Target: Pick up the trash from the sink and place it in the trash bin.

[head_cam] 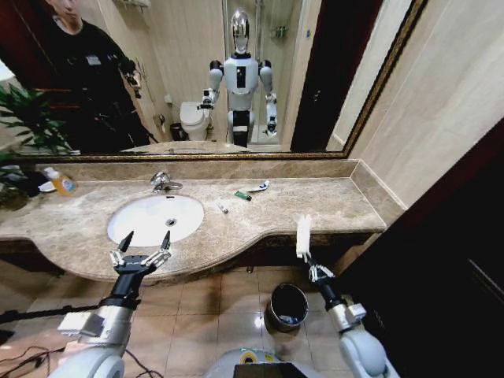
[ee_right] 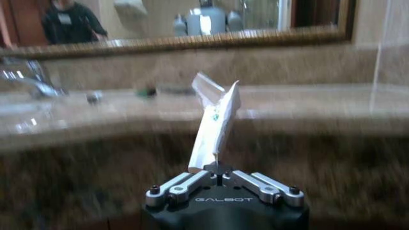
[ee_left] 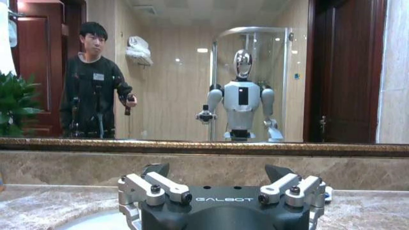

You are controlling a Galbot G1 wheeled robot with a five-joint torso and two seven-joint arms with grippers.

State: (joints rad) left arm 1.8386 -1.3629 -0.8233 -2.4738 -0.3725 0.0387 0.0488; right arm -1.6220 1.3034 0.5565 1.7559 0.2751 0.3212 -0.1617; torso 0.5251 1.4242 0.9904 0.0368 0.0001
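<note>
Fingers on the right gripper are clamping the bottom end of the long white wrapper, which is sticking nearly straight up in front of the counter edge, and the trash bin is sitting on the floor just below and a touch to the robot's left of it, so that arm's clearly the closer one and the wrapper's long axis is pointing up, away from the opening. Left gripper is hovering spread wide at the near rim of the sink, holding nothing, while more tubes are lying on the marble beside the basin.
</note>
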